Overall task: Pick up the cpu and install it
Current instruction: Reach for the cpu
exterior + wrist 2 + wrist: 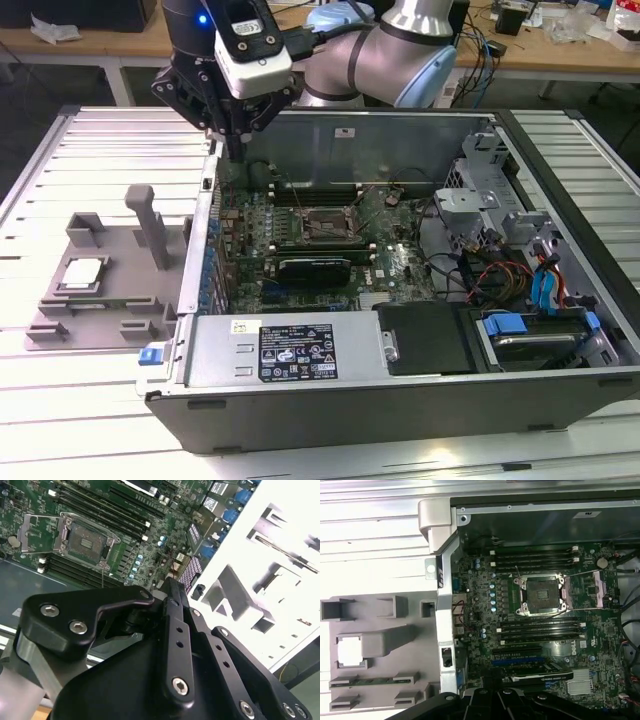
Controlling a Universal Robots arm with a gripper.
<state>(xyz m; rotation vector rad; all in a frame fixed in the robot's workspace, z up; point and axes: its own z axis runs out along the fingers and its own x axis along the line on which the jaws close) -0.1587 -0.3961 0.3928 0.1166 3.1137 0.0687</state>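
Hovering just above the case wall (205, 230), claw (236, 150) pressed together and empty, I am probably risking a knock against it, while the cpu (83, 272) is lying well apart.

The cpu (351, 651) lies in the grey fixture (395, 640); the motherboard socket (540, 595) looks empty.

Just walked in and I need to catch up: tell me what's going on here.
A robot arm's pincer hangs over the edge of the open computer case, on the exterior view's left. The cpu lies in the grey fixture outside the case, not yet picked up. The motherboard socket looks empty.
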